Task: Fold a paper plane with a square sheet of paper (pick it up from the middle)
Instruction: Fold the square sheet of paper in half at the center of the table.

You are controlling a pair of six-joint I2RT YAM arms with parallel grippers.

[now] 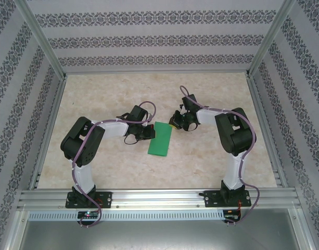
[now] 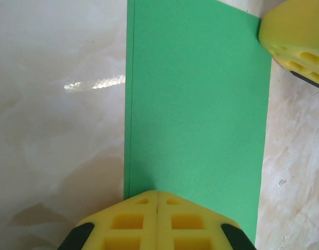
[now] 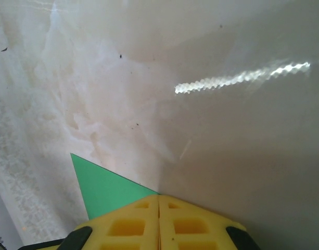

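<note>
- Spanning the middle of the table point(image 1: 123, 166), the workspace puts both arms within reach of the sheet of paper point(image 1: 160, 139), which lies flat between them.
- The sheet now has a narrow rectangular outline, not a square one. Its long axis runs from the near edge of the table toward the far edge, leaning slightly right at the far end.
- The left gripper point(image 1: 145, 131) stands at the left long edge of the sheet. The right gripper point(image 1: 176, 124) stands at the far right corner.
- In the left wrist view, the left fingers point(image 2: 133, 224) are pressed together with no gap. Their tip rests on the green surface just inside the left long edge, and the sheet runs straight ahead of them.
- In the same view, one right finger point(image 2: 294, 36) touches the far right corner.
- In the right wrist view, the right fingers point(image 3: 180, 226) are also pressed together. Only a green corner point(image 3: 104, 187) projects to their left.
- It cannot be told whether either pair pinches the paper or only presses on it.
- The left long edge point(image 2: 128, 104) shows a doubled line, which suggests two stacked layers.
- Judgement: the next fold turns on that long axis. The left arm is nearer the middle of the sheet, and the right arm is nearer the far corner.
</note>
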